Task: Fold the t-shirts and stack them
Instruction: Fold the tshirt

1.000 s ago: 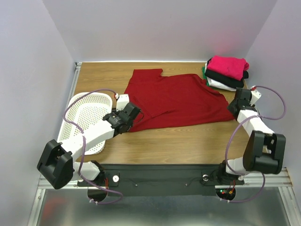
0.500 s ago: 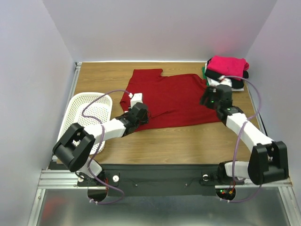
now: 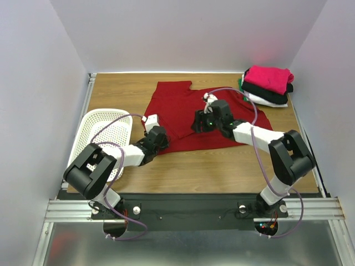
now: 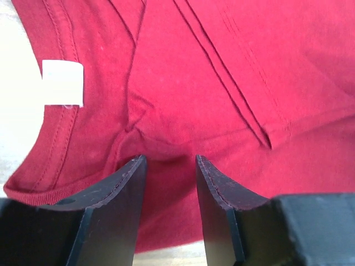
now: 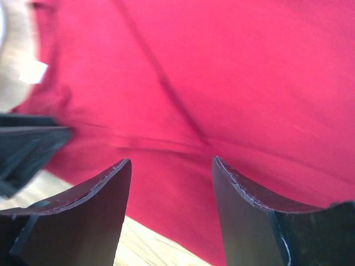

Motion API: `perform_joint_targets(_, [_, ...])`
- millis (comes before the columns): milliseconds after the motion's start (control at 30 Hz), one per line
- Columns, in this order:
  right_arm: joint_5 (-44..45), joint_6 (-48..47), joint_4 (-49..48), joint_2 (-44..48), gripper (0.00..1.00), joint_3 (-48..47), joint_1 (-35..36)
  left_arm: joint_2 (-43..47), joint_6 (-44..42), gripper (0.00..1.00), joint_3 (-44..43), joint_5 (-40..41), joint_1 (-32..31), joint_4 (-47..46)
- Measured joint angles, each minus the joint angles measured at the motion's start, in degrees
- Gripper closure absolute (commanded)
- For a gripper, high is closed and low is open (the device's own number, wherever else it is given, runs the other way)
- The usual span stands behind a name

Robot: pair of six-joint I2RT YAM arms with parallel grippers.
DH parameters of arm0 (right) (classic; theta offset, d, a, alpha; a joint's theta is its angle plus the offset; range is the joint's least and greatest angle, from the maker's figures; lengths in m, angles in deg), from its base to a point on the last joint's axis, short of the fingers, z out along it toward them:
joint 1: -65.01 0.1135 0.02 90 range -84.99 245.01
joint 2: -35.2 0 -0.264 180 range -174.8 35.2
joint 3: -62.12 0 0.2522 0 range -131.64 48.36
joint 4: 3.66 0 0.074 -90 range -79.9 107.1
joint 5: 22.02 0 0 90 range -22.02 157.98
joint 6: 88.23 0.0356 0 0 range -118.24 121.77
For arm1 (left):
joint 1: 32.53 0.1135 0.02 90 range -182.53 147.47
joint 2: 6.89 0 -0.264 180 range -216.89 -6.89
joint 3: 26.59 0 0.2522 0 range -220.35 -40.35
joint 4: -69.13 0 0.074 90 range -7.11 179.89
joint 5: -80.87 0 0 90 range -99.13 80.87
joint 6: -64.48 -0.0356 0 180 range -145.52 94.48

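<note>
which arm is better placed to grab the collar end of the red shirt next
Probably left: the left tool sits at the dark red t-shirt's collar edge, by the white tag, jaws apart. The right tool hovers over mid-shirt, away from it.

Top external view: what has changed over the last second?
The right claw swung from the right side, near the folded stack, leftward to the middle of the dark red shirt. The left claw shifted slightly right at the shirt's lower-left corner, and its arm drew in from over the basket. Both stand open over the cloth, with nothing taken hold of. The shirt, stack and basket stayed roughly where they were.
</note>
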Motion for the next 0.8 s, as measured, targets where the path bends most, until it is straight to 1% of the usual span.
perform_joint_targets(300, [-2.1, -2.1, -1.6, -7.5, 0.36, -6.2, 6.7, 0.0, 1.0, 0.48, 2.4, -0.2, 1.6, -4.7])
perform_joint_targets(467, [-1.9, -3.1, -1.5, -11.2, 0.36, -7.1, 8.9, 0.4, 1.1, 0.48, 3.0, -0.4, 1.8, -5.3])
perform_joint_targets(800, [1.0, -4.7, -1.0, -14.8, 0.39, -9.6, 10.8, 1.2, 1.1, 0.48, 4.0, -0.6, 2.2, -5.8])
